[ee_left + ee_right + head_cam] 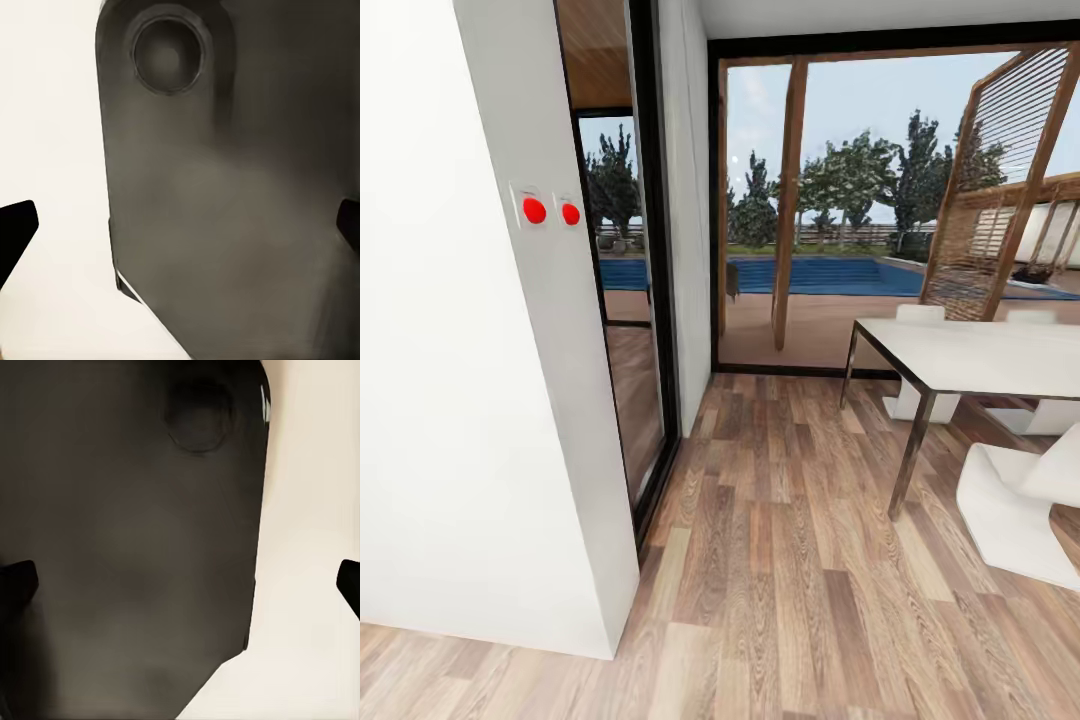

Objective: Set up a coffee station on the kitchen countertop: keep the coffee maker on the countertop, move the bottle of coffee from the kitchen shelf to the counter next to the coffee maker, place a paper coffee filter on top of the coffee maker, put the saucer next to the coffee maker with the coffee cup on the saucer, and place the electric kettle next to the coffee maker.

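The head view looks into a dining area with a wooden floor [780,560]. In the left wrist view my left gripper [184,232] is open, with two dark fingertips [15,229] at the frame's edges and nothing between the fingers. Behind it lies a dark grey panel [225,187] with a round recess, against a pale surface. My right gripper [184,585] is likewise open and empty, fingertips [16,581] wide apart, in front of a similar dark panel [127,547].
A white wall corner [480,400] with two red buttons [534,210] stands close on the left, with a glass door [625,300] beside it. A white table [980,355] on metal legs and a white chair [1020,500] stand at the right. Tall windows [840,200] face a pool.
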Robot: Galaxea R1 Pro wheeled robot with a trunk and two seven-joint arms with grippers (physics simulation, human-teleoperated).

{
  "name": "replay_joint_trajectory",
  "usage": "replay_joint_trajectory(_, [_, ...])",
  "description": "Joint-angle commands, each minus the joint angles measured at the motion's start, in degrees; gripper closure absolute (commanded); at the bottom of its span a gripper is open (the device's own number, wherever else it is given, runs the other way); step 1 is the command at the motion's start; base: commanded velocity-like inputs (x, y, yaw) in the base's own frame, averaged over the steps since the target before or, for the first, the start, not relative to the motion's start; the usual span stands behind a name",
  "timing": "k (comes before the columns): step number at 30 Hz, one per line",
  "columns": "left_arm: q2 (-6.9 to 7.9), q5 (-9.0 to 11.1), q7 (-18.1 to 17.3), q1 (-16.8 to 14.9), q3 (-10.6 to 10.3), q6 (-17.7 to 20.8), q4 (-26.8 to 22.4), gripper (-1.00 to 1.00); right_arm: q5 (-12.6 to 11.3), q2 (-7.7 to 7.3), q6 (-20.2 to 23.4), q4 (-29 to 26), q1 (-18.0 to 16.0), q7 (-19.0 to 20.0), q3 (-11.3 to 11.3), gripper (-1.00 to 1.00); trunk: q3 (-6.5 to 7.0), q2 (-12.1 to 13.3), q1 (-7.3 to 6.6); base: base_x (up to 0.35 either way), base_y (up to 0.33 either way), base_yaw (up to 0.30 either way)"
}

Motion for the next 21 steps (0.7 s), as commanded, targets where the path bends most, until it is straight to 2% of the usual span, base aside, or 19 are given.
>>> replay_joint_trajectory(1, [-0.08, -0.1, -0.1, 0.1, 0.0, -0.3, -0.2, -1.00, 0.0, 0.33, -0.2, -0.3, -0.1, 0.0, 0.0, -1.00, -0.03, 0.0, 0.00, 0.000, 0.000, 0.000])
replay_joint_trajectory(9, [-0.09, 0.0, -0.1, 0.1, 0.0, -0.3, -0.2, -1.00, 0.0, 2.79, -0.3, -2.4, -0.1, -0.1, 0.0, -1.00, -0.03, 0.0, 0.00, 0.000, 0.000, 0.000])
replay_joint_trajectory(14, [-0.09, 0.1, -0.1, 0.0, -0.2, -0.3, -0.3, -1.00, 0.0, 2.77, -0.3, -3.2, -0.1, -0.2, -0.3, -1.00, -0.03, 0.0, 0.00, 0.000, 0.000, 0.045])
replay_joint_trajectory(21, [-0.10, 0.2, 0.0, -0.2, 0.0, -1.8, -1.5, -1.00, 0.0, 2.55, -0.6, -5.5, -0.1, -0.2, -0.4, -1.00, -0.03, 0.0, 0.00, 0.000, 0.000, 0.220])
